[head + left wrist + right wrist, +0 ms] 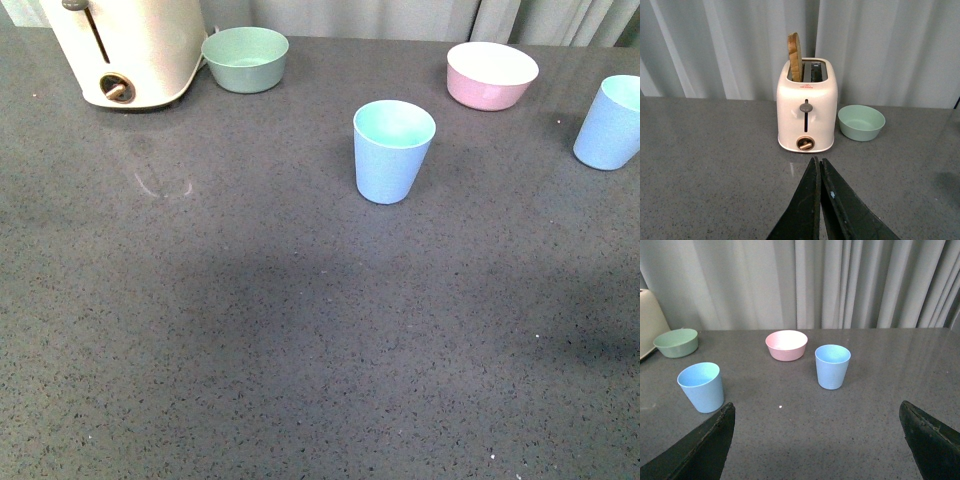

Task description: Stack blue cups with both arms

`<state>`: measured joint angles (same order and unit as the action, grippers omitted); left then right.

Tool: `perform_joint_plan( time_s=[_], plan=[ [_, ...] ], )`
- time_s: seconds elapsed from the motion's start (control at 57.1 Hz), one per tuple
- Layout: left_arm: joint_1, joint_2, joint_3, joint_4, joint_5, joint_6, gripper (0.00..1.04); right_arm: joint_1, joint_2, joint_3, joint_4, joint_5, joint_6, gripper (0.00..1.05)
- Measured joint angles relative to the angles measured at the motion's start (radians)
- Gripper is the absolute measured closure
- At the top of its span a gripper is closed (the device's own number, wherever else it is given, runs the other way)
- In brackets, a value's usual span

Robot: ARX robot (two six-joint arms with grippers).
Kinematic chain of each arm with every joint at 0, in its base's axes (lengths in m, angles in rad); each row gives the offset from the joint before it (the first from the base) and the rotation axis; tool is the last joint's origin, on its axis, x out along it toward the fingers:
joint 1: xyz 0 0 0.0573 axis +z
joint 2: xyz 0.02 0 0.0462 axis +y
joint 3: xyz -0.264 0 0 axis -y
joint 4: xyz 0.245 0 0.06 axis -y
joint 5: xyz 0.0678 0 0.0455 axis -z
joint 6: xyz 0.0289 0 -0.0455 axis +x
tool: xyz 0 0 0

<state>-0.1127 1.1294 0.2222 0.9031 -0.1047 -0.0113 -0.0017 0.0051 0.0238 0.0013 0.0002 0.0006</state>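
Wide right fingers (710,440) should centre on the right-hand blue cup (608,125); the left fingers (807,200), pressed together, must open for the middle cup (392,155).

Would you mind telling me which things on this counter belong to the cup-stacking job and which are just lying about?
Job: central blue cup; blue cup at the right edge; left hand, shut; right hand, open.
Lying about: toaster with a brown slice in its slot; green bowl; pink bowl.
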Motion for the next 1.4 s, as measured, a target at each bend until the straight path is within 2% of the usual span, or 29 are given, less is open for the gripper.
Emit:
perform_joint_plan(
  time_s=[0.158,0.228,0.315,0.438,0.859,1.402],
  plan=[
    [0.032,-0.130,-0.082,-0.055,0.027,0.000,1.03,0.000,0.000,0.000,0.000,0.000,0.000,0.09],
    [0.077,-0.178,-0.103,-0.082,0.091,0.001,1.03,0.000,0.000,0.000,0.000,0.000,0.000,0.09],
    [0.106,-0.239,-0.126,-0.118,0.098,0.000,1.03,0.000,0.000,0.000,0.000,0.000,0.000,0.09],
    [0.108,-0.280,-0.181,-0.098,0.105,0.001,1.03,0.000,0.000,0.000,0.000,0.000,0.000,0.09],
    [0.109,-0.620,-0.207,-0.401,0.105,0.001,1.03,0.000,0.000,0.000,0.000,0.000,0.000,0.09],
    [0.109,-0.857,-0.207,-0.629,0.105,0.001,1.03,0.000,0.000,0.000,0.000,0.000,0.000,0.09]
  ],
)
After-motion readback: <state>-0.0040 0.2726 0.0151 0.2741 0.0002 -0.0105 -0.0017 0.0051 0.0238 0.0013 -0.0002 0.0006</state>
